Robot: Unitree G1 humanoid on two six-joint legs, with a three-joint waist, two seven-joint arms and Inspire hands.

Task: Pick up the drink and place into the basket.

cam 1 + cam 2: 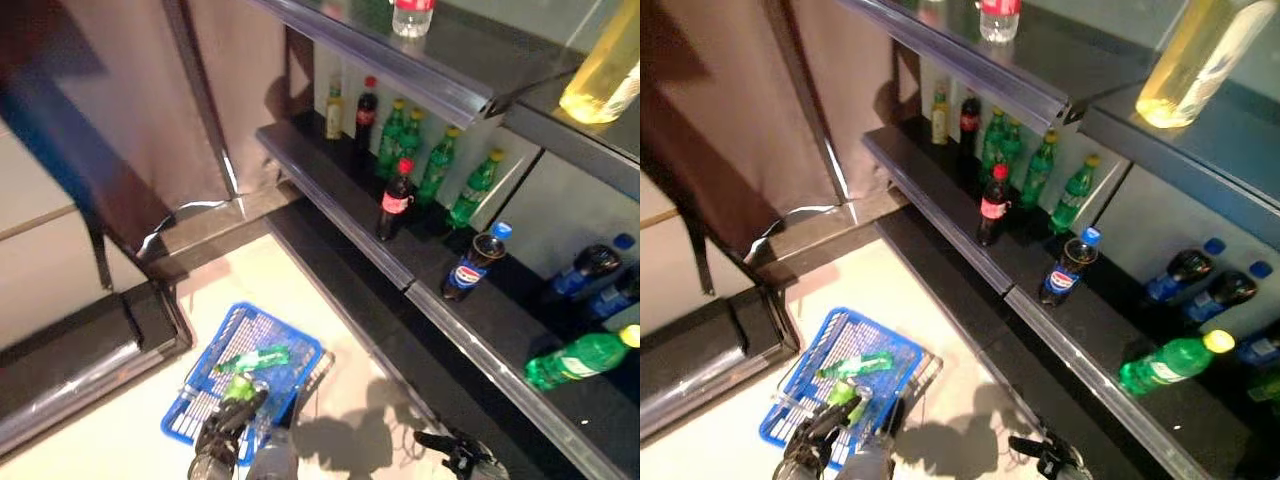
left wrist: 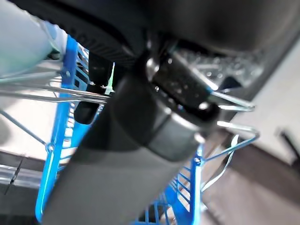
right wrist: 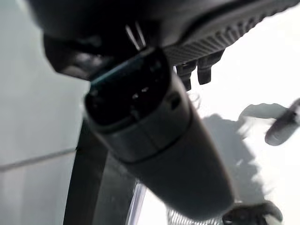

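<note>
The blue basket point(image 1: 292, 352) hangs low in front of me, off the pale floor, and it also shows in the left wrist view point(image 2: 59, 123). My left hand point(image 1: 228, 428) is shut on its thin wire handles point(image 2: 233, 101). A green bottle point(image 1: 256, 358) lies inside the basket. My right hand point(image 1: 452, 452) is low at the right, below the shelf, open and empty, apart from every drink. A cola bottle with a red cap point(image 1: 395, 200) and a dark bottle with a blue label point(image 1: 472, 262) stand at the shelf's front.
Green bottles point(image 1: 437, 165) stand at the shelf's point(image 1: 330, 192) back. A green bottle point(image 1: 580, 360) and dark blue-capped bottles point(image 1: 590, 270) stand further right. An upper shelf point(image 1: 440, 85) overhangs with a clear bottle point(image 1: 411, 15) and a yellow one point(image 1: 605, 65). A dark low stand point(image 1: 90, 350) is at the left.
</note>
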